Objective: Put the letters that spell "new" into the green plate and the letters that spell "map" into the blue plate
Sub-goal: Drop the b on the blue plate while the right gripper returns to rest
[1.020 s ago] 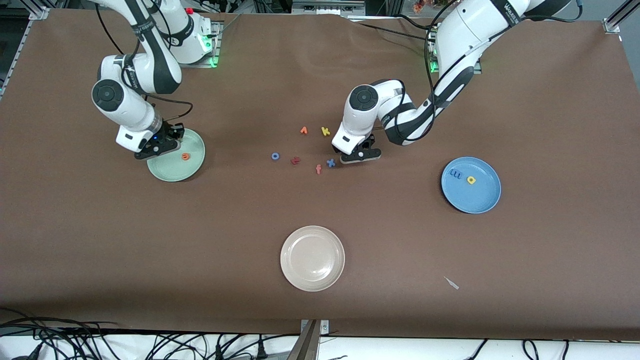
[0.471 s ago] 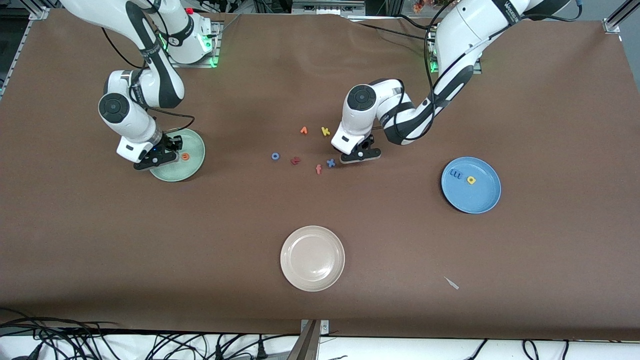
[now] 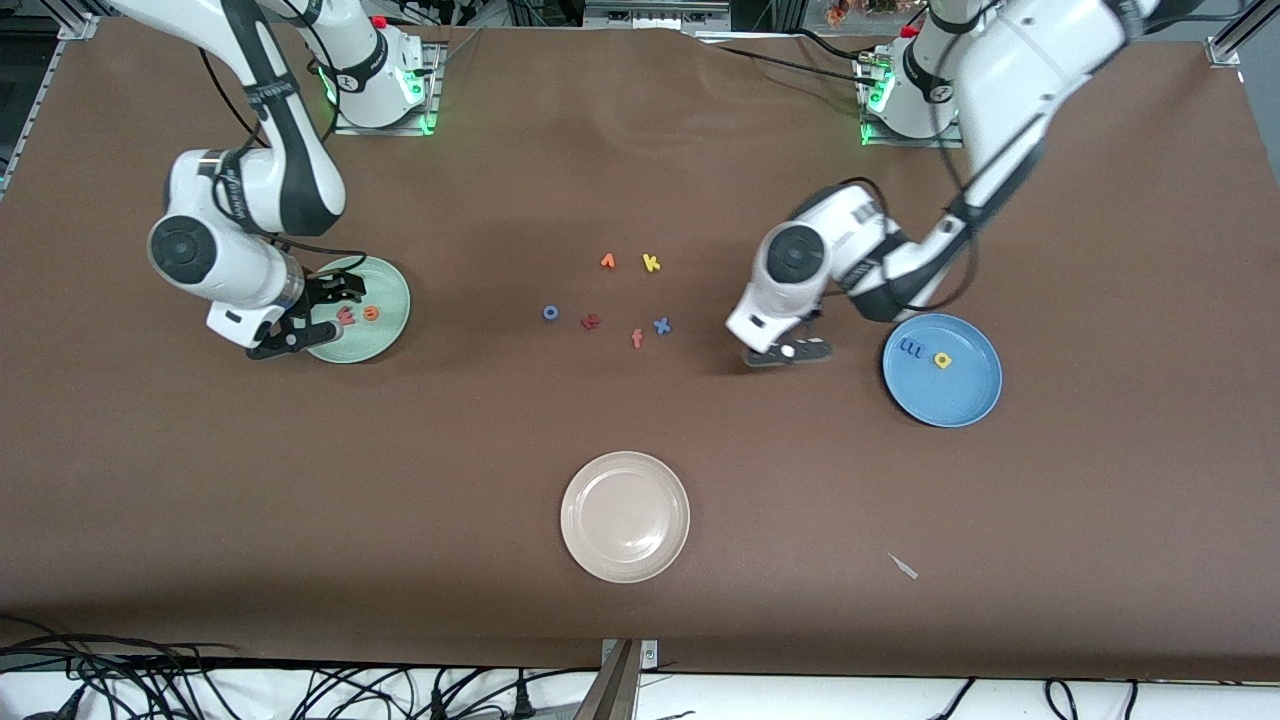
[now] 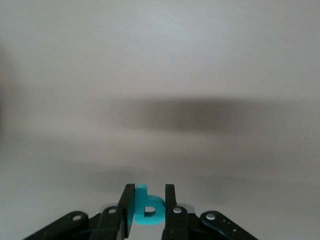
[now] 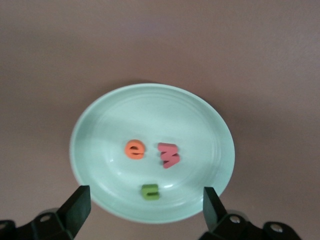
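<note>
An orange e [image 5: 134,149], a pinkish-red w [image 5: 169,154] and an olive-green n [image 5: 150,191] are laid flat in the green plate [image 5: 100,120]. A blue m [image 3: 911,348] and a yellow a [image 3: 942,360] are seen in the blue plate [image 3: 965,395]. A teal letter [image 4: 149,207] is held upright between the left gripper [image 4: 150,207] jaws.

Green plate [image 5: 100,120]: glossy, smooth glaze. Foam-like matt letters, e.g. teal letter [image 4: 148,206]. Tabletop [image 3: 400,480]: matt brown cloth w/ slight creases.

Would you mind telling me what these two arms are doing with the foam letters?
The left tool is shut on the teal foam letter, over the table beside the round blue plate, which holds the blue m and yellow a. The right tool hangs open over the mint-green plate, where n, e and w lie.
</note>
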### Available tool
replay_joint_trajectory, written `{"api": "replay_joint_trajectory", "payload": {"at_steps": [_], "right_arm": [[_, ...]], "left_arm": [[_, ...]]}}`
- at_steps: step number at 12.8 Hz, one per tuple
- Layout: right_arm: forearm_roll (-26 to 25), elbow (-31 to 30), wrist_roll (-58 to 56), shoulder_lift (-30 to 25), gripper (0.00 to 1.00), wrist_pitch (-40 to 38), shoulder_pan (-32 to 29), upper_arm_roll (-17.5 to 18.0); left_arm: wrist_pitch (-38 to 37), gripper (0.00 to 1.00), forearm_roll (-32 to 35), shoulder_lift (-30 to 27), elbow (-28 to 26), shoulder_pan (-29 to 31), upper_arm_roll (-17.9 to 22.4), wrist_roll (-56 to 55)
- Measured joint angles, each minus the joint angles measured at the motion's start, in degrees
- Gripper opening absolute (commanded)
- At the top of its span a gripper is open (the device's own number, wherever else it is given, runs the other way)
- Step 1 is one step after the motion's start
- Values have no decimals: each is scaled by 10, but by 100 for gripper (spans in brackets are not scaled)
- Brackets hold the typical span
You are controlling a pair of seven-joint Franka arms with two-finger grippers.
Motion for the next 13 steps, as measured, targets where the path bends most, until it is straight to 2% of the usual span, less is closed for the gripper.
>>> {"api": "replay_joint_trajectory", "payload": {"at_steps": [2, 5, 6, 8, 11, 13], "right_arm": [[4, 92, 1, -4, 100, -125, 1, 1], [5, 230, 3, -8, 100, -273, -1, -12], [5, 269, 3, -11, 100, -299, -2, -20], [2, 319, 3, -19, 100, -317, -24, -14], [-23, 344, 2, -48, 100, -317, -113, 53], [-24, 344, 20, -66, 100, -317, -166, 89]], "left_arm": [[-79, 0, -2, -7, 16, 113, -47, 135], [-124, 0, -3, -9, 29, 188, -47, 298], [-127, 8, -2, -8, 29, 193, -31, 336], [-127, 100, 6, 1, 28, 192, 6, 383], [-132, 100, 14, 13, 36, 193, 17, 389], [-189, 100, 14, 13, 78, 192, 13, 389]]}}
